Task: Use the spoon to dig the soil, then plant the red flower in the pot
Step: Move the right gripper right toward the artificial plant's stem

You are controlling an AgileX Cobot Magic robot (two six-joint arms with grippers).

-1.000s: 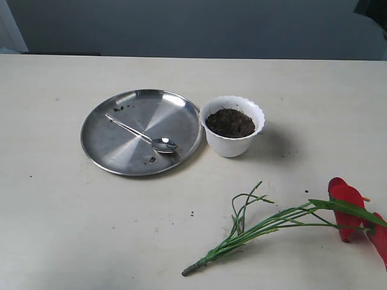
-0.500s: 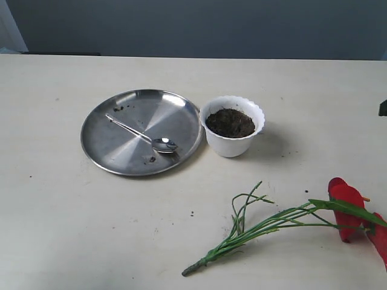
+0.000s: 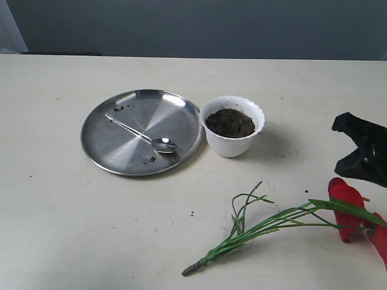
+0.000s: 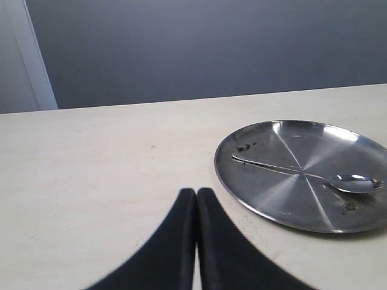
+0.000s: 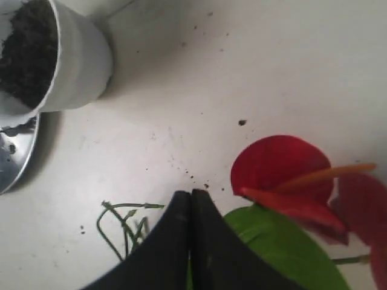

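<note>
The right gripper [image 3: 363,151] comes in from the right edge of the table, its 2 black fingers pressed together with nothing between them, as the right wrist view [image 5: 191,199] shows. It hangs just above the flower [image 3: 346,208], near the red blooms and the green leaf [image 5: 275,244]. The flower lies flat on the near right of the table, blooms at the right edge, its thin stems [image 3: 254,232] running left to a cut end near the middle.

Farther off and to the left of that gripper stands the pot [image 3: 232,127], upright, white with a wavy rim, filled with soil [image 3: 230,122]. Just left of the pot, almost touching it, sits a round steel plate [image 3: 121,157]. The spoon [image 3: 145,137] lies on it, bowl toward the pot, handle pointing far left. A few soil crumbs dot the plate.

The left gripper [image 4: 196,196] hovers over bare table left of the plate, fingers also closed together and empty.
</note>
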